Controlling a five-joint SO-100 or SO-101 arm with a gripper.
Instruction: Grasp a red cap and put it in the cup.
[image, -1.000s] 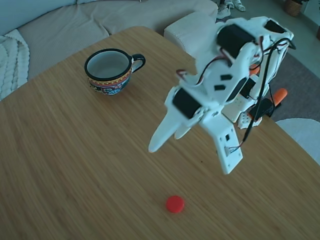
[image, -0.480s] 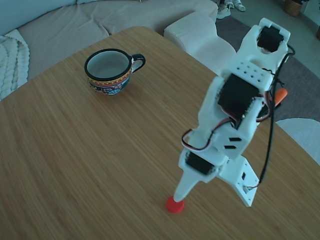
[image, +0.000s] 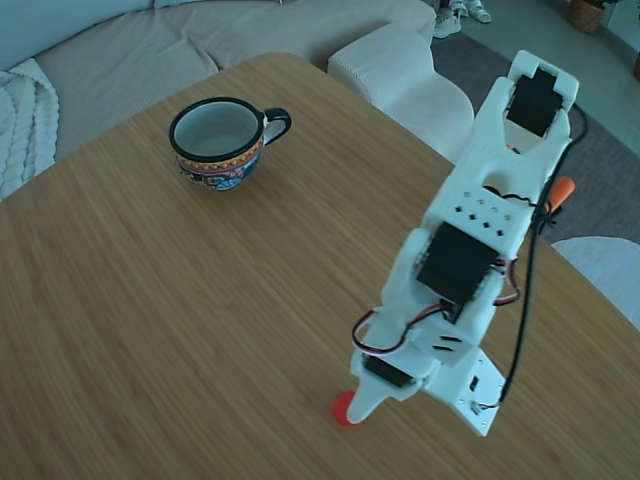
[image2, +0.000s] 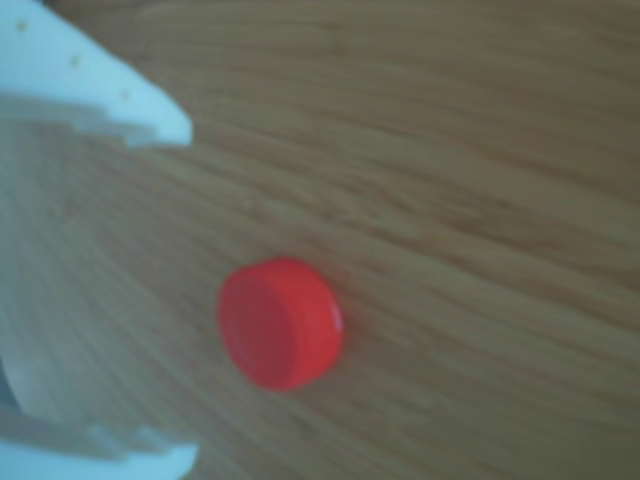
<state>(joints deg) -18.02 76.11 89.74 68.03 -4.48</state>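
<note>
The red cap (image: 341, 408) lies flat on the wooden table near the front edge, partly covered by one white fingertip (image: 358, 405). My gripper (image: 416, 420) is low over the table right at the cap, jaws spread wide and holding nothing. In the other view the cap (image2: 280, 322) sits just past the two white fingertips (image2: 150, 110), roughly level with the gap of the gripper (image2: 185, 295). The cup (image: 214, 166), with a black rim and a patterned band, stands upright at the far left of the table, empty as far as its white inside shows.
The table's right edge runs diagonally behind the arm. An orange clamp handle (image: 561, 188) sticks out by the arm's base. A beige sofa (image: 150, 50) and a white knitted blanket (image: 22, 115) lie beyond the far edge.
The arm has swung down from well above the table until the open gripper reached the cap, one finger now overlapping it. Cap and cup have not moved.
</note>
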